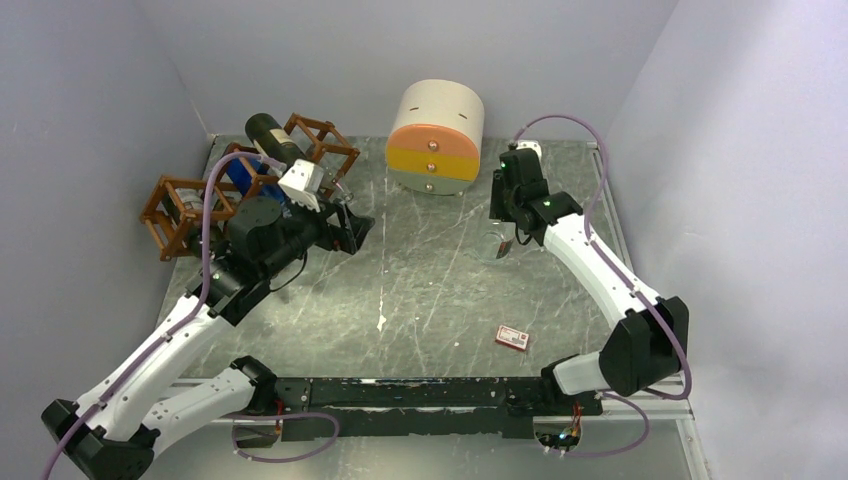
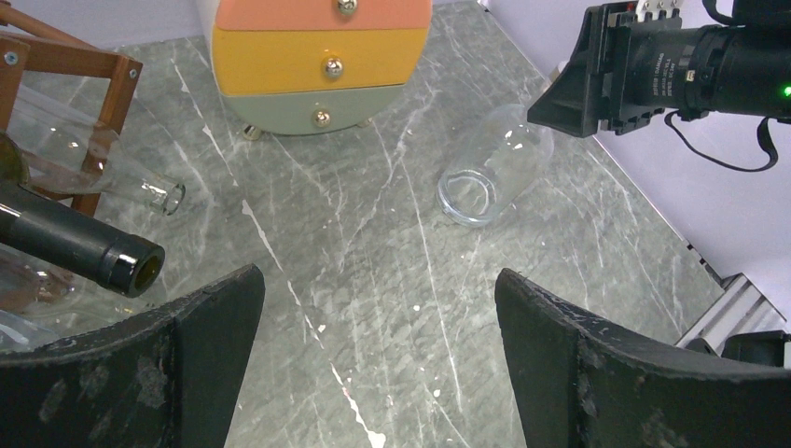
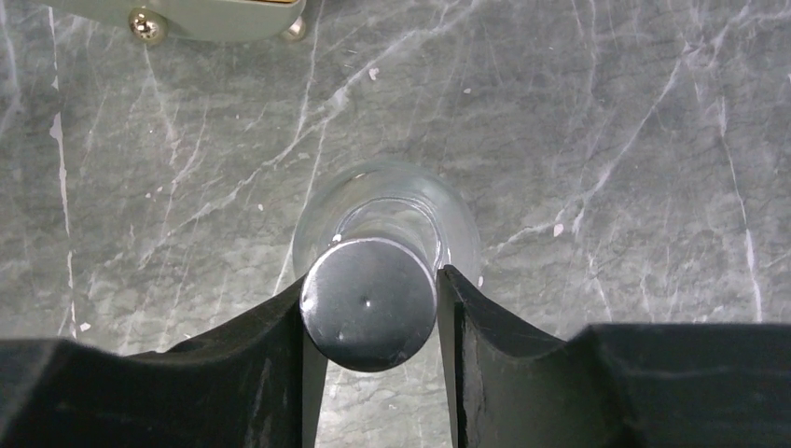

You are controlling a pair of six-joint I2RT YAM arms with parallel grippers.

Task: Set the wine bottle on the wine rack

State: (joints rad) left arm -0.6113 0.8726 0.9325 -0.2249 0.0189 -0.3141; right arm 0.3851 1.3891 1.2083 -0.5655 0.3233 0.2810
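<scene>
The right hand [image 1: 508, 230] points down at the counter [image 1: 430, 290] just right of the round drawer cabinet [image 1: 437, 135], with a clear wine bottle [image 1: 497, 245] under it. The wine rack [image 1: 320, 135] stands well apart at the far left, a dark bottle [image 1: 266, 133] lying in it. From the left wrist, the left hand [image 2: 378, 289] gapes wide and holds nothing, the rack's bottles just beside it. From the right wrist, both fingers [image 3: 280, 355] press the bottle's dark cap [image 3: 368, 313] from either side.
</scene>
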